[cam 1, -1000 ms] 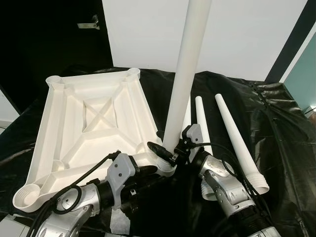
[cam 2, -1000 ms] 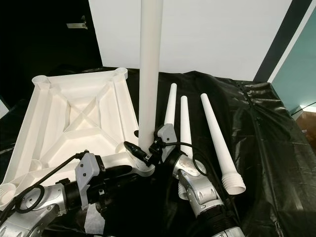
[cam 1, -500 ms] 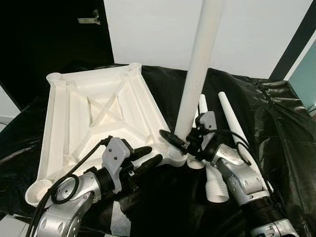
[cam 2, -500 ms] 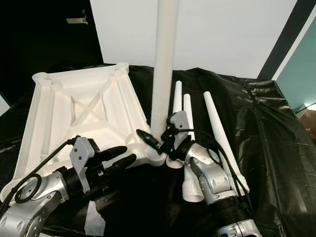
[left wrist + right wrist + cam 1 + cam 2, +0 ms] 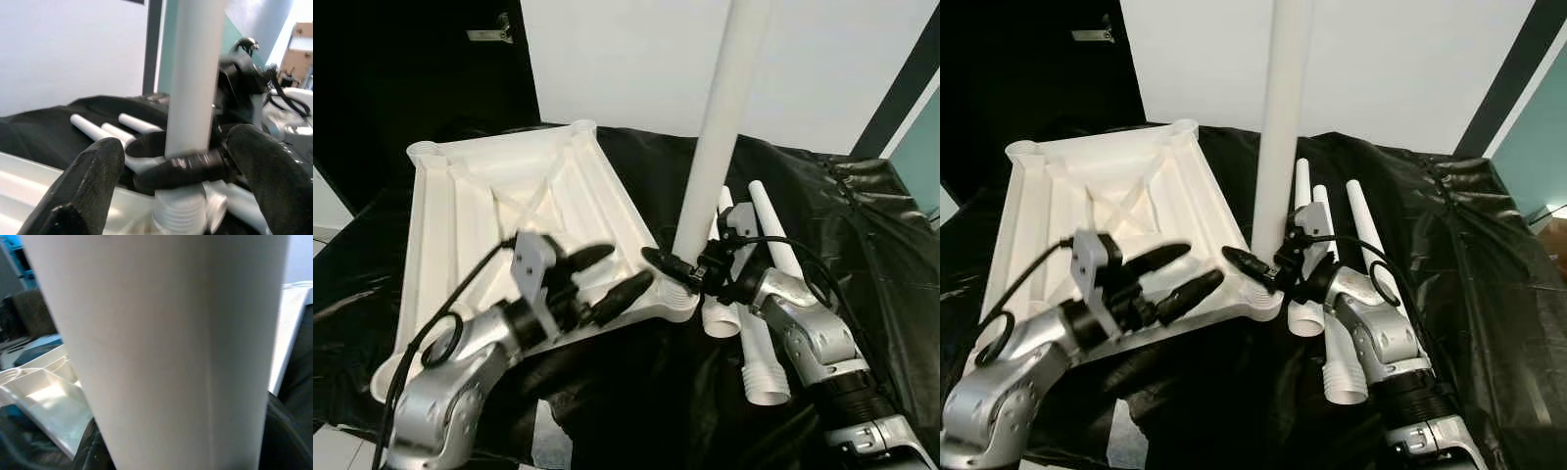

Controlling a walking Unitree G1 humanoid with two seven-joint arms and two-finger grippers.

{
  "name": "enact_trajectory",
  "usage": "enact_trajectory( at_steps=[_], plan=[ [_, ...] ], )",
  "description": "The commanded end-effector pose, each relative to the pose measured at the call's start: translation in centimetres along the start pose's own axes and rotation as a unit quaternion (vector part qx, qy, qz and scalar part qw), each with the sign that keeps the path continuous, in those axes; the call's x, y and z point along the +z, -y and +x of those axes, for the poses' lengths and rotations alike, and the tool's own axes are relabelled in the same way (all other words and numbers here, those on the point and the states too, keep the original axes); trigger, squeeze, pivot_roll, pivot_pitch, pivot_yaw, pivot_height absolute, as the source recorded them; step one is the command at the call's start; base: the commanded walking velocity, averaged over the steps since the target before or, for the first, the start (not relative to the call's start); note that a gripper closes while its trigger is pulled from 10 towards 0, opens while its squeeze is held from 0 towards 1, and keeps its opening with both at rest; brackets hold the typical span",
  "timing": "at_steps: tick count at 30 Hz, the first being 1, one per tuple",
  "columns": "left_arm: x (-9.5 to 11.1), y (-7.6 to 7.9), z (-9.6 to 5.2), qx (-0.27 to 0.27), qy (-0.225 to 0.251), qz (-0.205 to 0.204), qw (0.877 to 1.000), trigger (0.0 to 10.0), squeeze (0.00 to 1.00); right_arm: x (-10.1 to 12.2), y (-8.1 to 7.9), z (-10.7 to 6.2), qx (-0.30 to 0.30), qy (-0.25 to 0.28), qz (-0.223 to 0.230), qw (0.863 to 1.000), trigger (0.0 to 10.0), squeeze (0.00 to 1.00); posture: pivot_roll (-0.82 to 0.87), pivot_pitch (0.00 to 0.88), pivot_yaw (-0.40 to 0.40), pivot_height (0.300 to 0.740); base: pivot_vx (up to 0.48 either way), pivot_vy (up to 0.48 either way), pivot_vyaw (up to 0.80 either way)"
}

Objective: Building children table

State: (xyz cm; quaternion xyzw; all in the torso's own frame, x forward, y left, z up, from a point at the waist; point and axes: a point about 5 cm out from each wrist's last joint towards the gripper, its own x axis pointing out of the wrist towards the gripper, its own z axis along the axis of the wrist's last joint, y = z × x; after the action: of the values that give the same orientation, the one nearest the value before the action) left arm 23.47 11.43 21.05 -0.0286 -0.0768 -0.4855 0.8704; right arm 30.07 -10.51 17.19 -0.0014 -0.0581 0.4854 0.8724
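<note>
The white plastic children's tabletop (image 5: 509, 211) lies upside down on the black-covered worktop (image 5: 862, 225). The right pincer (image 5: 690, 277) clamps the upright white tapered leg (image 5: 720, 147) in its near corner socket. The left pincer (image 5: 612, 274) hovers beside, fingers spread. Next, I think, the leg needs twisting home.

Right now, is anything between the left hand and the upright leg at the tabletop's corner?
Yes, a finger of the right hand. The left hand hovers open over the upturned tabletop, pointing at the upright leg. The right hand already clamps that leg's base at the corner socket, so room there is tight.
</note>
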Motion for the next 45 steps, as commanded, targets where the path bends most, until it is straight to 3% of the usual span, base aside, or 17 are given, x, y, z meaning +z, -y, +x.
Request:
enact_trajectory(
  at_steps=[1,12,23,26,32,45],
  plan=[
    [0.0,0.1,0.4,0.003,0.002,0.000,1.000,10.0,0.00,1.3,-0.1,0.3,0.022,0.017,-0.014,1.000,10.0,0.00,0.09,0.000,-0.063,0.740,0.000,0.000,0.00],
    [0.3,0.3,1.6,0.015,0.022,0.007,1.000,10.0,0.00,1.6,-0.4,0.4,0.049,0.005,-0.020,0.999,10.0,0.00,0.08,0.000,-0.076,0.740,0.000,0.000,0.00],
    [-0.3,0.5,1.2,0.024,-0.004,0.026,0.999,10.0,0.00,-1.3,-1.9,1.2,0.014,-0.009,-0.023,1.000,10.0,0.00,0.09,0.000,-0.084,0.740,0.000,0.000,0.00],
    [-0.6,0.5,1.0,0.029,-0.017,0.034,0.999,10.0,0.00,-2.6,-2.9,2.0,0.001,-0.003,-0.009,1.000,10.0,0.00,0.10,0.000,-0.080,0.740,0.000,0.000,0.00],
    [-0.7,0.6,0.7,0.035,-0.026,0.040,0.998,10.0,0.00,-3.4,-3.4,2.5,-0.017,-0.004,0.012,1.000,10.0,0.00,0.11,0.000,-0.080,0.740,0.000,0.000,0.00],
    [-0.3,0.1,-0.2,0.063,-0.031,0.042,0.997,10.0,0.00,-4.2,-1.6,2.1,-0.106,-0.025,-0.023,0.994,10.0,0.00,0.12,0.000,-0.071,0.740,0.000,0.000,0.00]
  ],
)
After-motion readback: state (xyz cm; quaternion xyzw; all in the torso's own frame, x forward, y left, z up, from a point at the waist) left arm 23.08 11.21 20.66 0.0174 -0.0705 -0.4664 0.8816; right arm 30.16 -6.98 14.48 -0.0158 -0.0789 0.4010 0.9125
